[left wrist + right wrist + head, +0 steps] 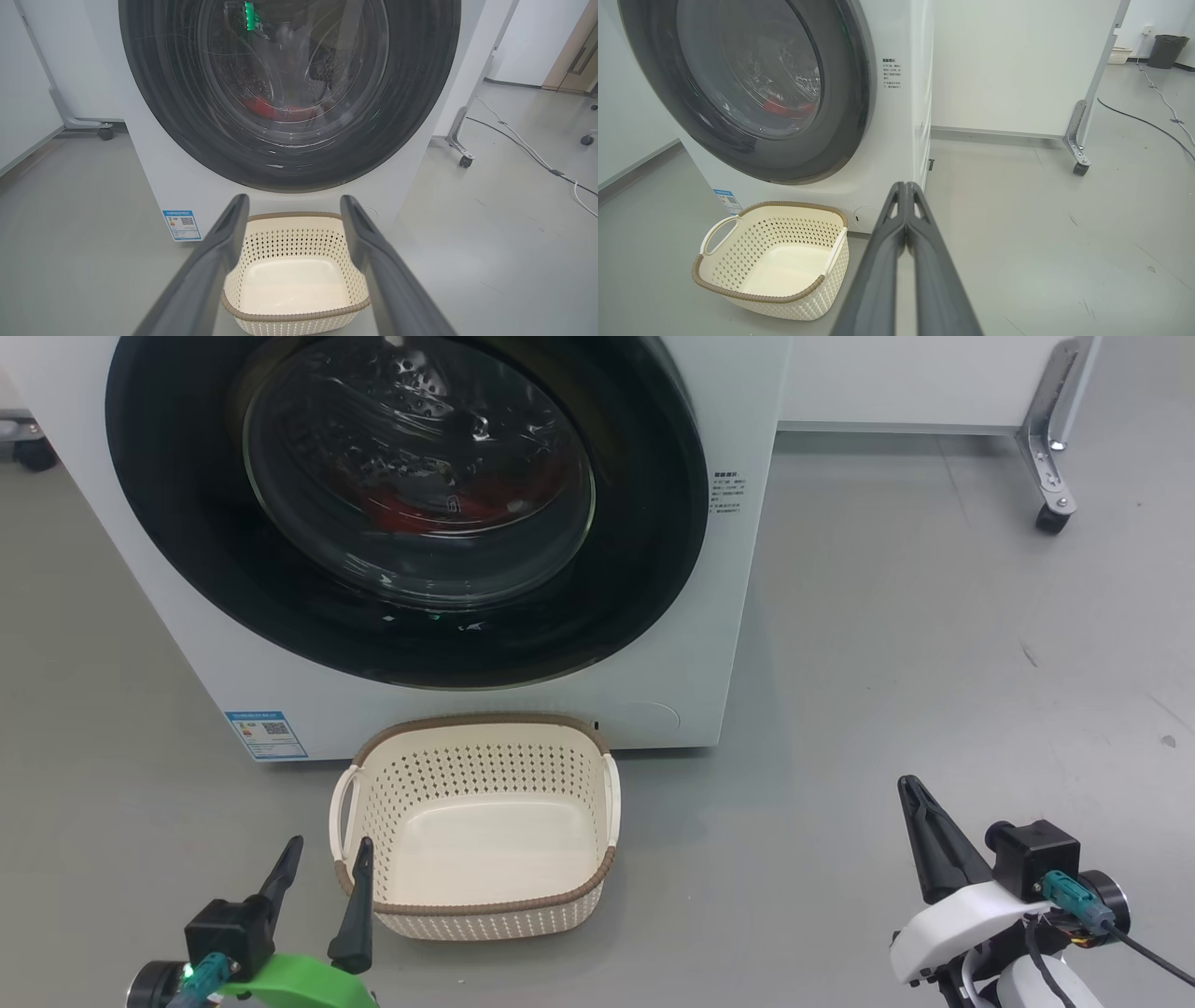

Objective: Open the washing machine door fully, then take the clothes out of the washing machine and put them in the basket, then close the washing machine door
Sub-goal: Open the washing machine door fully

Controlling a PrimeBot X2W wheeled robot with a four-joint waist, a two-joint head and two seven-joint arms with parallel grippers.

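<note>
Starting point, nothing done: washing machine door [173, 504] shut, red clothes [429, 509] inside the washing machine [308, 709], empty basket [485, 770] just in front of it. Left pincer [331, 841] wide, right pincer [907, 789] closed, empty.

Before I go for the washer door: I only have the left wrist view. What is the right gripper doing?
Observer: The right gripper is shut, fingers pressed together, nothing between them.
Operator: Where is it?
Observer: In the head view, over the floor, well right of the basket and apart from the washing machine.
Operator: Anything beside the door?
Observer: A small printed label on the white front, just right of the door.
</note>
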